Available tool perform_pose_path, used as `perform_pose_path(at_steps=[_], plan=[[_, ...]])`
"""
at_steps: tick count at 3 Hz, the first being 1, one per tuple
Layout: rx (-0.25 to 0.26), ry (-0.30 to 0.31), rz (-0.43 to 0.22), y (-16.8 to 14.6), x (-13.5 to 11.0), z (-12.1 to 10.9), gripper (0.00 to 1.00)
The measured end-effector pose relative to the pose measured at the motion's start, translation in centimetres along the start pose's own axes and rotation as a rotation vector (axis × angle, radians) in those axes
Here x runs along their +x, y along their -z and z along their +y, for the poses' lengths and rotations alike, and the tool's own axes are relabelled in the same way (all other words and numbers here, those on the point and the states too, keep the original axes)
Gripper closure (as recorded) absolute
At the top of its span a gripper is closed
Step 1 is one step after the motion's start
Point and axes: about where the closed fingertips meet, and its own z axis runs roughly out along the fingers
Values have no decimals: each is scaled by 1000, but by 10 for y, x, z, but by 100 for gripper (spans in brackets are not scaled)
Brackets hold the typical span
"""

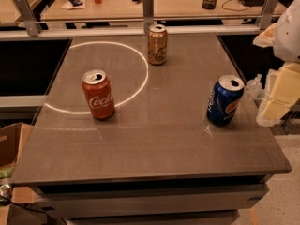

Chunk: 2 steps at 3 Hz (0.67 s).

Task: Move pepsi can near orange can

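The pepsi can (pixel 225 100) is dark blue with a round red-white-blue logo and a silver top. It stands upright near the right edge of the grey table (pixel 154 144). The orange can (pixel 157 44) is golden-bronze with a dark curly mark and stands upright at the table's far middle. My gripper (pixel 276 97), pale yellow under a white arm, hangs just off the table's right edge. It is to the right of the pepsi can and apart from it.
A red Coca-Cola can (pixel 99 94) stands upright at the left middle, on a bright ring of light (pixel 140 86) on the tabletop. A rail with metal posts (pixel 148 8) runs along the far edge. A cardboard box (pixel 11 144) sits on the floor at the left.
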Motion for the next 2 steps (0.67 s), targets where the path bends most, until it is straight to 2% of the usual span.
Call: perform_pose_path(at_steps=[1,2], plan=[[0,0,0,0,0,0,0],[36,-119,-45,1,6,-1,0]])
